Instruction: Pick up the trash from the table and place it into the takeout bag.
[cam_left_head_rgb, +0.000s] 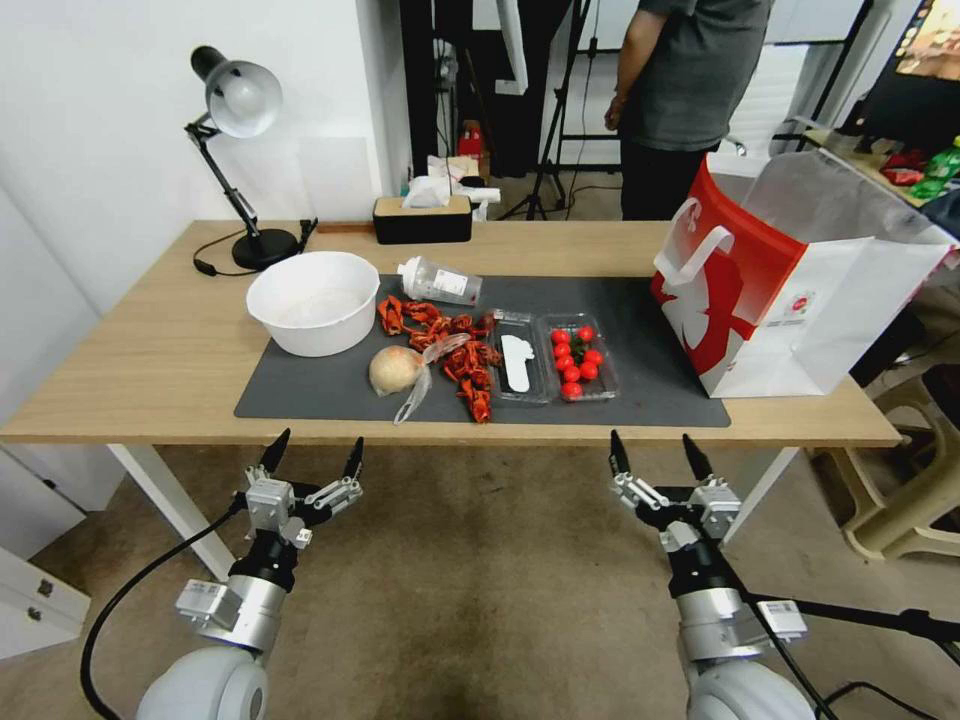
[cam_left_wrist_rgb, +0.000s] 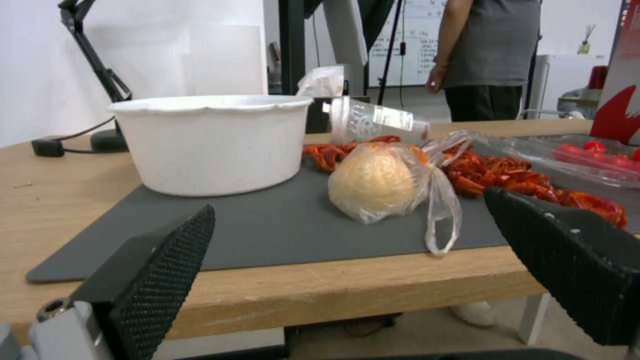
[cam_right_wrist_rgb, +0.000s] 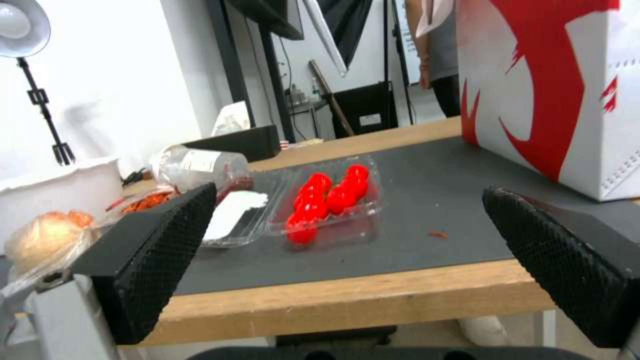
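Hovering before the table (cam_left_head_rgb: 150, 370), both pincers (cam_left_head_rgb: 312, 452) (cam_left_head_rgb: 655, 452) gape wide.

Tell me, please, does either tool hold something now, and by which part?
Nothing is held. The left tool and the right tool are both open, in front of the table, apart from the trash on it.
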